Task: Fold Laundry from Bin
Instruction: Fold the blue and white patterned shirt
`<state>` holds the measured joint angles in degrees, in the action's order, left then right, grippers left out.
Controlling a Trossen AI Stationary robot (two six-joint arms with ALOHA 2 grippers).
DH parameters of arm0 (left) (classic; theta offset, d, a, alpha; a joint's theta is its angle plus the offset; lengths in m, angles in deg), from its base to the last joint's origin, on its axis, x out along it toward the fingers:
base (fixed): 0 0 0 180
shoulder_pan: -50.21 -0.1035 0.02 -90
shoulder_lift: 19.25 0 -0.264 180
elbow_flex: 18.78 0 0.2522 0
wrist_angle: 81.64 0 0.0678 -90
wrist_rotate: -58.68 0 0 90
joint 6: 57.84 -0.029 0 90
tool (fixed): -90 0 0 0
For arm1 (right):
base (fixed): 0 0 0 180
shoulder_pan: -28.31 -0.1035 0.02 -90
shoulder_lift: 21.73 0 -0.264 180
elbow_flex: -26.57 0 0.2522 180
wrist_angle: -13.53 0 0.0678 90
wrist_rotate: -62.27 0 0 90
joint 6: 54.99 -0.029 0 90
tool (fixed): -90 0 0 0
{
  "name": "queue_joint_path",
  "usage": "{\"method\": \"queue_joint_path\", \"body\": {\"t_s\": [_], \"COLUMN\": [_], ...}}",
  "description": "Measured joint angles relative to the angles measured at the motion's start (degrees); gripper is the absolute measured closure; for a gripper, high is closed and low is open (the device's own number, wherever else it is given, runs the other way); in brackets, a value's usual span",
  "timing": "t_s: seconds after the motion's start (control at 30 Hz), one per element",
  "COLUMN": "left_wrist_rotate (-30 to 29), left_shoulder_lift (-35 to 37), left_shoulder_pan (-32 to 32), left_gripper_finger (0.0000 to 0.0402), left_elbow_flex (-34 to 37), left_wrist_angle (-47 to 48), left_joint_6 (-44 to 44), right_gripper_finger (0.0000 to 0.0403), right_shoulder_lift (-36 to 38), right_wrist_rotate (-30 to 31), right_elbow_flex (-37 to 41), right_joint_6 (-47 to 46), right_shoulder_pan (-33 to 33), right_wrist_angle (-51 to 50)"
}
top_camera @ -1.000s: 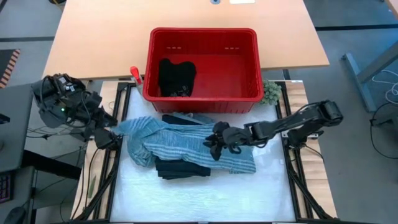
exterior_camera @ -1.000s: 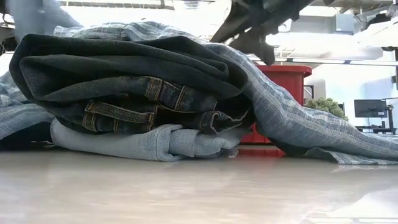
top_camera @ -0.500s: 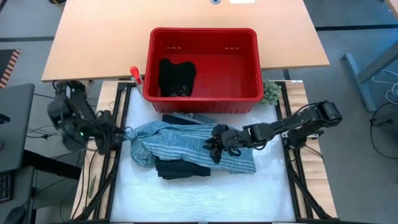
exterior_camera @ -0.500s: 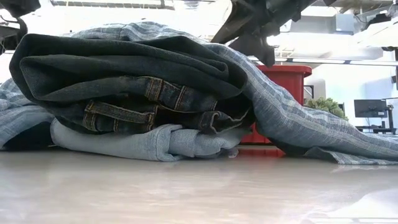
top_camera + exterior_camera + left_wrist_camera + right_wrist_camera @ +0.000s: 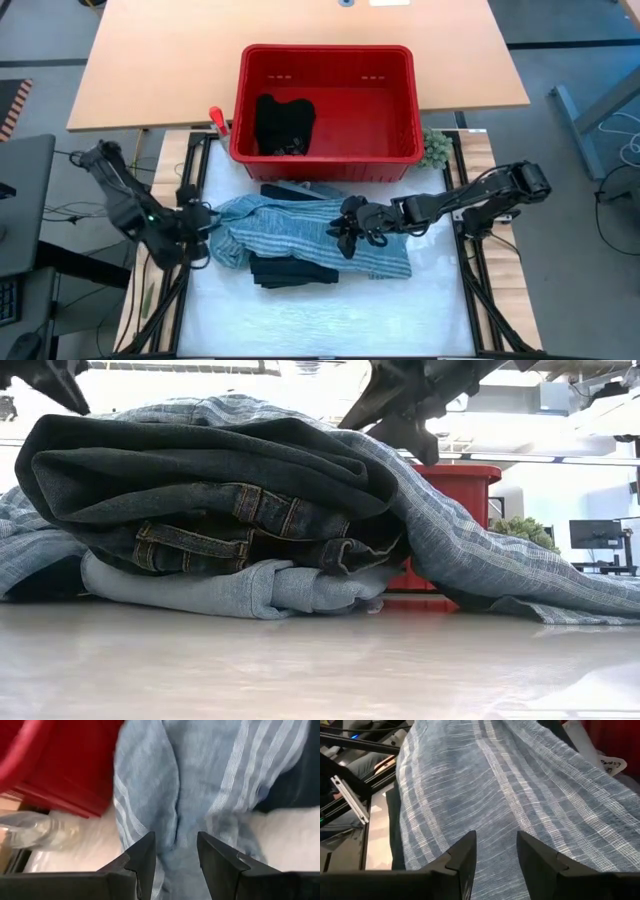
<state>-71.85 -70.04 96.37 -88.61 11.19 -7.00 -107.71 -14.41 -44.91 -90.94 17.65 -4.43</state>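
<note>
Laundry lay heaped on the white-padded bench just near of the red bin. A blue-white striped garment was draped across the top of the pile, over a folded denim-blue garment and a light blue-grey one at the bottom; black cloth showed at the pile's near edge. One more black garment sat inside the bin, at its left side. A small green fuzzy lump rested by the bin's right near corner, and a red-capped item stood at its left side.

The left end effector was at the striped garment's left edge. In its wrist view the two fingers stood partly apart, with the striped cloth lying in and beyond the gap between them; they did not visibly pinch it, and whether they touched it I could not tell.

The right end effector was over the middle-right of the same garment, held above the pile. Its fingers were also partly apart, with the striped fabric spread directly ahead of the tips and no fold caught between them.
</note>
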Motion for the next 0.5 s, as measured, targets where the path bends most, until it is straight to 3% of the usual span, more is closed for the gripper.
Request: {"method": "queue_joint_path", "body": {"t_s": [0.33, 0.5], "left_wrist_rotate": [3.6, 8.5], "left_shoulder_lift": [-2.1, -2.1], "left_shoulder_pan": [-8.5, -12.4], "left_gripper_finger": [0.0269, 0.0269], "left_elbow_flex": [0.0, 0.0], "left_wrist_angle": [-0.1, -1.3], "left_joint_6": [-10.2, -14.9], "right_gripper_finger": [0.0237, 0.0237], "right_shoulder_lift": [0.0, 0.0], "right_wrist_rotate": [-0.2, -0.2], "right_elbow_flex": [0.0, 0.0], "right_joint_6": [0.0, 0.0], "right_shoulder_pan": [-0.1, -0.2], "right_wrist_angle": [0.0, -0.2]}}
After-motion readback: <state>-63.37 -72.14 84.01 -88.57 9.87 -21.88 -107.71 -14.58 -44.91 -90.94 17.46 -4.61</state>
